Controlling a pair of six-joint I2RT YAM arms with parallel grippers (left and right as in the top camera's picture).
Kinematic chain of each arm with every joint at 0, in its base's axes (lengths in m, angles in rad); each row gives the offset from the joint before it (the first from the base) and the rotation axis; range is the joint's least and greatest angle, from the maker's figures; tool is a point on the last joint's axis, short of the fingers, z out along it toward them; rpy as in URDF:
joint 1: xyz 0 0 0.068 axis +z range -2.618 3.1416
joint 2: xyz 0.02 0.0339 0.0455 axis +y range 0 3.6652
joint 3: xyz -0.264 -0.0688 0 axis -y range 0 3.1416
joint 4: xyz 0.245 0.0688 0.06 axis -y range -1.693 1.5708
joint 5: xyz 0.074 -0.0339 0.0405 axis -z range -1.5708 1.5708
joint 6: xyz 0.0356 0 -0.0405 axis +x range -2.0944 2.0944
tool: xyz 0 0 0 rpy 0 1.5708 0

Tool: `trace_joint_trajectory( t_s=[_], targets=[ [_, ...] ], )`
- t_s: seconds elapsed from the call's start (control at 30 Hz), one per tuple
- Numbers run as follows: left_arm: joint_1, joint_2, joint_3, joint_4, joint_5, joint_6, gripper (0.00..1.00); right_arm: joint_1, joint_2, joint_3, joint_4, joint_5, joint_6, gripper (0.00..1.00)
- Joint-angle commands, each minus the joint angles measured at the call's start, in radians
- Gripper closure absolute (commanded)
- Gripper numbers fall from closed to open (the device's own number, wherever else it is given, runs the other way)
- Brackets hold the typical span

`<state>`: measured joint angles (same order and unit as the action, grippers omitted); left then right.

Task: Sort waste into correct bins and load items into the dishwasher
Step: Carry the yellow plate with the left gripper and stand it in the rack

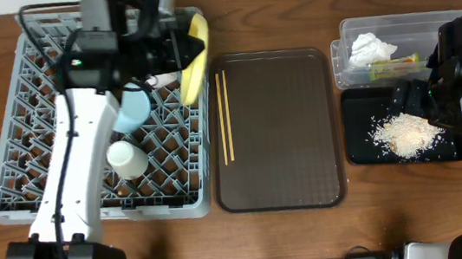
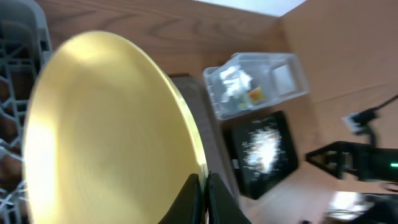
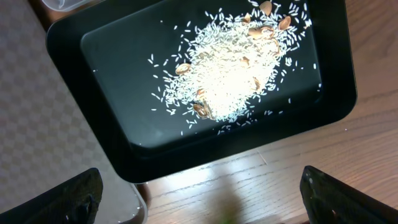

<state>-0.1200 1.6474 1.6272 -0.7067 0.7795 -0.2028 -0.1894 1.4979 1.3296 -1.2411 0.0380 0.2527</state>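
The round yellow plate (image 2: 106, 137) stands on edge, tilted, at the far right corner of the large square grey plastic dish rack (image 1: 9, 172). We cannot tell whether it touches the pegs. The left gripper (image 2: 204, 199) is clenched on the plate's rim. In the rack we see a light blue bowl (image 1: 133, 113) and, nearer us, a small white cup (image 1: 128, 159). Thin wooden chopsticks (image 1: 224, 117) lie along the left side of the brown serving tray (image 1: 285, 141). The clear rectangular plastic tub (image 1: 350, 29) holds a crumpled white tissue (image 1: 372, 46) and a green-and-yellow snack wrapper (image 1: 394, 63). The right gripper (image 3: 205, 199) hangs released, jaws wide, above the shallow black rectangular plastic tray (image 3: 81, 93), which holds whitish rice-like scraps (image 3: 230, 81).
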Motion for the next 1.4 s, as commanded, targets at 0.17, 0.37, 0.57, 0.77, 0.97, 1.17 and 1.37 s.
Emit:
trace_joint_trajectory(
  t_s=[0.17, 0.37, 0.57, 0.77, 0.97, 1.17, 1.37],
  targets=[
    [0.080, 0.019, 0.003, 0.001, 0.208, -0.010, 0.94, -0.006, -0.008, 0.010, -0.002, 0.006, 0.001, 0.01],
    [0.080, 0.076, 0.003, 0.014, 0.208, -0.032, 0.94, -0.006, -0.008, 0.010, -0.002, 0.002, 0.001, 0.01],
    [0.080, 0.150, 0.003, 0.098, 0.207, -0.047, 0.94, -0.006, -0.008, 0.010, -0.005, 0.002, 0.001, 0.01],
    [0.082, 0.227, 0.003, 0.193, 0.196, -0.063, 0.94, -0.006, -0.008, 0.010, -0.010, 0.002, 0.001, 0.01],
    [0.105, 0.297, 0.003, 0.268, 0.191, -0.063, 0.94, -0.006, -0.008, 0.010, -0.014, 0.002, 0.001, 0.01],
    [0.133, 0.304, 0.004, 0.325, 0.085, -0.065, 0.83, -0.006, -0.008, 0.010, -0.017, 0.002, 0.001, 0.01],
    [0.144, 0.266, 0.004, 0.304, 0.102, -0.064, 0.20, -0.006, -0.008, 0.010, -0.017, 0.002, 0.000, 0.01]
  ],
)
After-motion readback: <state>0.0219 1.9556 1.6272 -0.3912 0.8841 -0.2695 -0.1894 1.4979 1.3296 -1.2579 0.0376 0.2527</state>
